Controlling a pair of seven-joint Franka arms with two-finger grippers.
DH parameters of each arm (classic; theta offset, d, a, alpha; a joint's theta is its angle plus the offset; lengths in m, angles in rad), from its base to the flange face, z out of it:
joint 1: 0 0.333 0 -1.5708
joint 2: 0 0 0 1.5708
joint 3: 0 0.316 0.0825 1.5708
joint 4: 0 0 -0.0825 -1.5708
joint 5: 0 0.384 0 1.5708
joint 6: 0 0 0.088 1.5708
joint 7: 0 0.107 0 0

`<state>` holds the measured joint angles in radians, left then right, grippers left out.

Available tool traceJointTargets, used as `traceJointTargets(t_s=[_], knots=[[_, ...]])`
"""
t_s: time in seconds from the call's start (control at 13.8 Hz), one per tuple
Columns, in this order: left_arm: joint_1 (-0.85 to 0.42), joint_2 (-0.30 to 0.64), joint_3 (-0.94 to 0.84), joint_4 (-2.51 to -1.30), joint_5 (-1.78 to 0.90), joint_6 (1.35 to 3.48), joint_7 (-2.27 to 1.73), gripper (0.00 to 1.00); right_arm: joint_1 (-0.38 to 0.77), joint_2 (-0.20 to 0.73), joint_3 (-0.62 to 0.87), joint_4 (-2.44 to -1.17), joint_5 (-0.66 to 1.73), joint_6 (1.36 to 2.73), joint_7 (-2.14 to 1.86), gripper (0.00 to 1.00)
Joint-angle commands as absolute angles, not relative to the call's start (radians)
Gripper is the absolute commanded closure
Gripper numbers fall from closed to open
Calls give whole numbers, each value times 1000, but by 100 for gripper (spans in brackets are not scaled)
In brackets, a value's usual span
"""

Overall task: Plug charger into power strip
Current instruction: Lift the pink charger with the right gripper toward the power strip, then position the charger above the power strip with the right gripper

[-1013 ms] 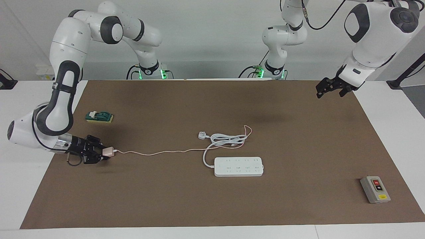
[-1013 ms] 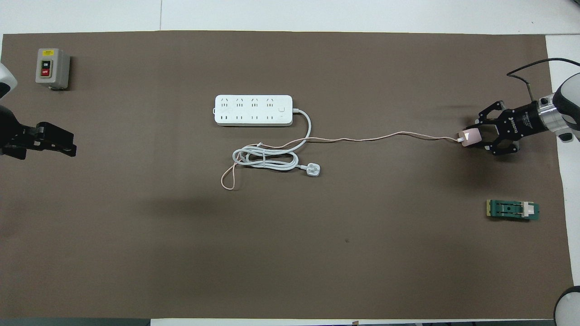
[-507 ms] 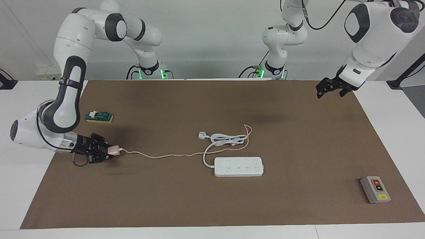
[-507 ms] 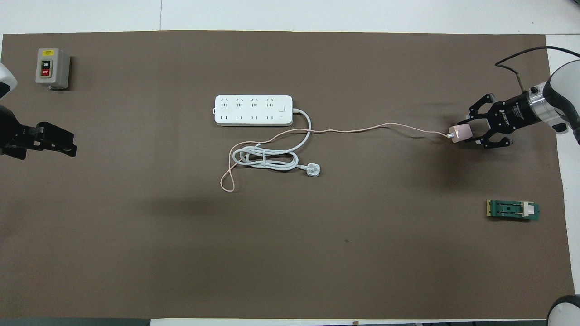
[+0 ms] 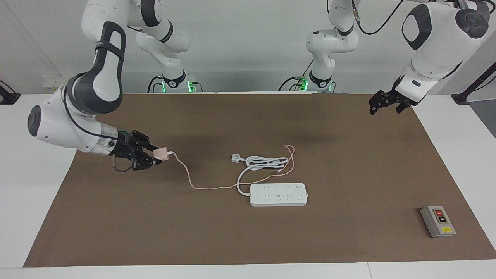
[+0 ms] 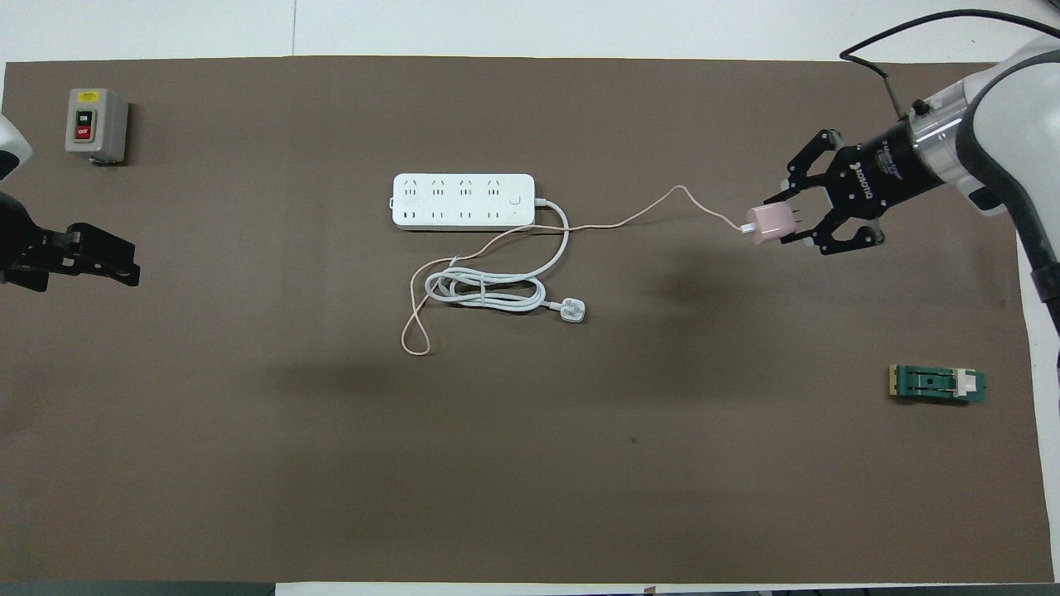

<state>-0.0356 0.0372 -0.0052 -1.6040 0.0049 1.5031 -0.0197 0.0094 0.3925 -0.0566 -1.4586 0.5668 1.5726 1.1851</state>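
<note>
The right gripper (image 5: 157, 154), clamped on the small pale-pink cube charger (image 5: 161, 154), holds it over the mat toward the right arm's end, its prongs apparently pointing back into the gripper, while the flat white rectangular power strip (image 5: 278, 194) lies well apart toward the table's middle, long axis running from one arm's end to the other, and the left gripper (image 5: 383, 103) waits with fingers apart.

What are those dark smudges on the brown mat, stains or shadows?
Shadows, most likely: in the overhead view a soft dark patch lies on the mat beside the right gripper that holds the charger; in the facing view a similar patch sits under the same gripper, and a fainter one lies farther from the robots than the left gripper.
</note>
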Motion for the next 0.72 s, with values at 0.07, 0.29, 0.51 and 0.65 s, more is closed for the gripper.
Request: traceJointTargets(t_s=[0.07,0.29,0.51,0.65], knots=[[-29,12,-6,-1629,-5,1520,-11,0,132,356,-60,-1474,668,1632,1377,100],[-29,12,-6,-1629,-5,1520,-11,0,253,347,-60,-1474,718,1730,1523,100],[-29,12,-6,-1629,-5,1520,-11,0,391,347,-60,-1476,732,1871,1656,100],[-29,12,-6,-1629,-5,1520,-11,0,457,348,-60,-1477,730,1957,1741,100]])
